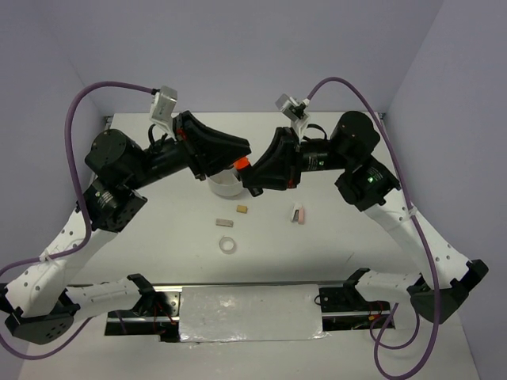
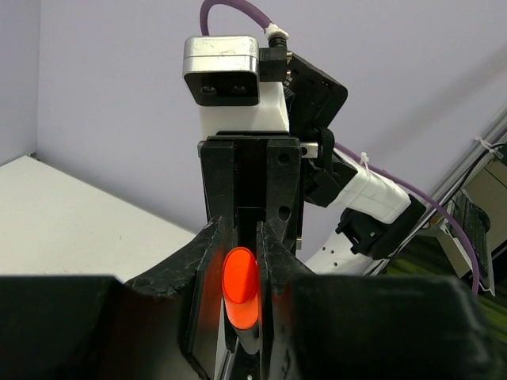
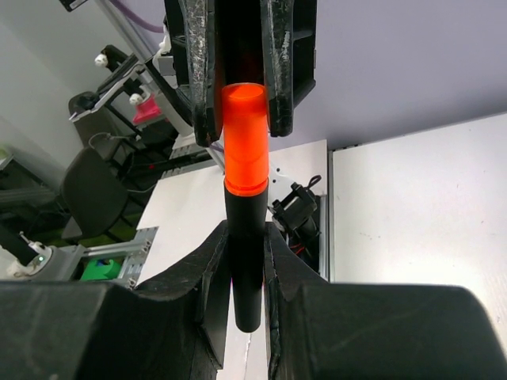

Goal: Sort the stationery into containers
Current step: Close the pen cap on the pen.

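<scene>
A black marker with an orange cap [image 1: 242, 163] is held in the air between both grippers, above the round white tub [image 1: 225, 188]. My left gripper [image 1: 243, 155] is shut on the orange cap [image 2: 240, 286]; the left wrist view shows the cap end-on between my fingers [image 2: 207, 257]. My right gripper [image 1: 255, 182] is shut on the black body [image 3: 245, 237]. In the right wrist view my right gripper [image 3: 245, 257] holds the body, and the left gripper's fingers [image 3: 279, 87] clamp the cap [image 3: 244, 134] ahead. The arms hide most of the tub.
On the table in front of the tub lie a tan eraser [image 1: 242, 210], a second small tan piece [image 1: 224, 222], a clear tape ring [image 1: 228, 245] and a pink and white stapler. A silver plate [image 1: 249, 313] sits at the near edge.
</scene>
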